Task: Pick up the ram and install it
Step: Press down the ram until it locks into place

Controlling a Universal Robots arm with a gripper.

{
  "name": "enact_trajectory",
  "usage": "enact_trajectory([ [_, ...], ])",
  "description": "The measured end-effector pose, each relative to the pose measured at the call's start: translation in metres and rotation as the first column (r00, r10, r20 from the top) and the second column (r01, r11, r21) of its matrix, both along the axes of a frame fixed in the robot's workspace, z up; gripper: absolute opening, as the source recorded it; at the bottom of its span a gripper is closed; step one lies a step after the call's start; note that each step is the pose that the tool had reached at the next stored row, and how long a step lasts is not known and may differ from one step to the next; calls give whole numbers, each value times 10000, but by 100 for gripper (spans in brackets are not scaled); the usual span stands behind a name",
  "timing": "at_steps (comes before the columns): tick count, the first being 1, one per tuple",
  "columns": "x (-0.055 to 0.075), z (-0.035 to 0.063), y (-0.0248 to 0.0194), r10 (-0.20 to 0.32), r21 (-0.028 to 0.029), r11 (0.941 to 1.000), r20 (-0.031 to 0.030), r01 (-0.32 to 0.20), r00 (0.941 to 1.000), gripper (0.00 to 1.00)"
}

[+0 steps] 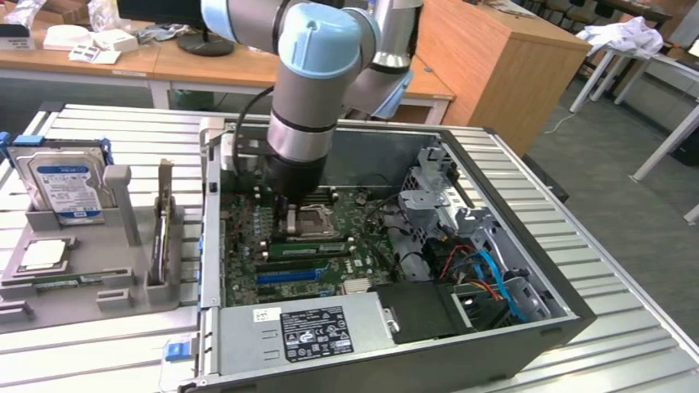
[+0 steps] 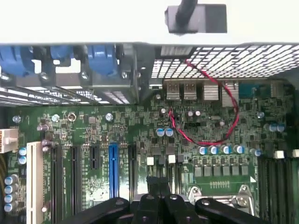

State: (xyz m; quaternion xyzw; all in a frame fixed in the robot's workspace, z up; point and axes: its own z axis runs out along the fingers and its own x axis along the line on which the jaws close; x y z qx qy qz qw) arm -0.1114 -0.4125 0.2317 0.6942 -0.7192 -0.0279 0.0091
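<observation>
One green stick, the ram (image 1: 309, 246), sits along a motherboard (image 1: 245, 237) slot just on the camera side of my gripper (image 1: 290, 219), its long axis running left to right across the exterior view. My jaws are pinched closed, nothing visible between them, beside the processor socket (image 1: 313, 223). The wrist view gives me the closed fingertips (image 2: 154, 189) over the board, while the exterior view gives the stick's place.

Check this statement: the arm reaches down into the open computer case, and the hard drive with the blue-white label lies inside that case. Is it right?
Not quite. The hard drive stands in the grey holder outside the computer case, at the exterior view's left. The arm does reach in.
</observation>
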Motion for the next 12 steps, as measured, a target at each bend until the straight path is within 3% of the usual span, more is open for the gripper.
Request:
enact_trajectory([
  [5, -5, -71, -1, -1, -69, 10000, -4, 1, 10000, 11],
  [12, -14, -77, -1, -1, -73, 10000, 0, 1, 10000, 11],
])
